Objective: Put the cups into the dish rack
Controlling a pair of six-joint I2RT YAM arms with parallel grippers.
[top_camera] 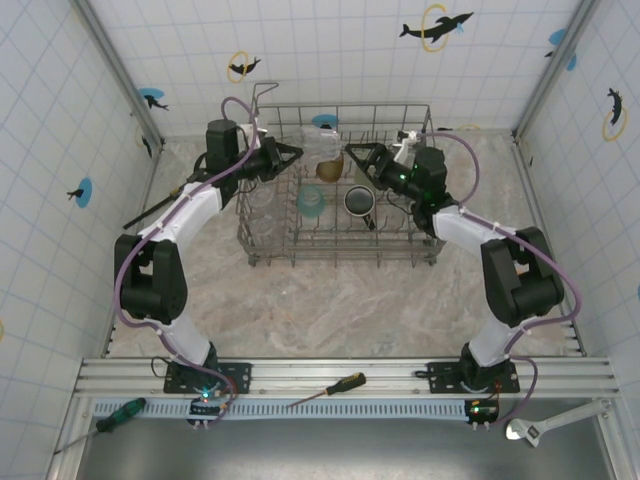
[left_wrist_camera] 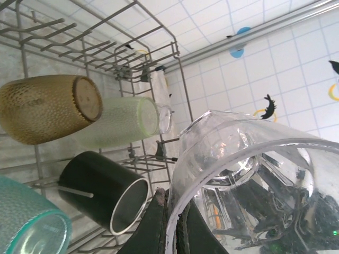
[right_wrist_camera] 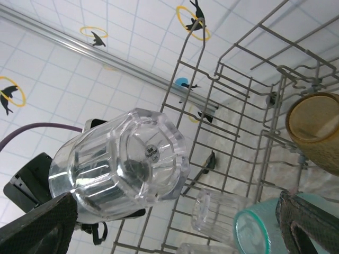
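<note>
Dish rack (top_camera: 340, 258) near rows hold teal cup (top_camera: 311, 203), dark mug (top_camera: 359, 202) and amber cup (top_camera: 330, 168), tipped on tines. Farther back, left gripper (top_camera: 295, 152) pinches clear cup (top_camera: 320, 145) by its rim, sideways over the rack, probably for mouth-down placing. Right gripper (top_camera: 360, 162) spread wide, empty, just beside.

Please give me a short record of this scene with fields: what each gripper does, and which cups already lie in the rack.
left gripper: shut on the rim of a clear cup, over the dish rack
right gripper: open, facing that cup
in rack: amber cup, pale green cup, dark mug, light blue cup
</note>
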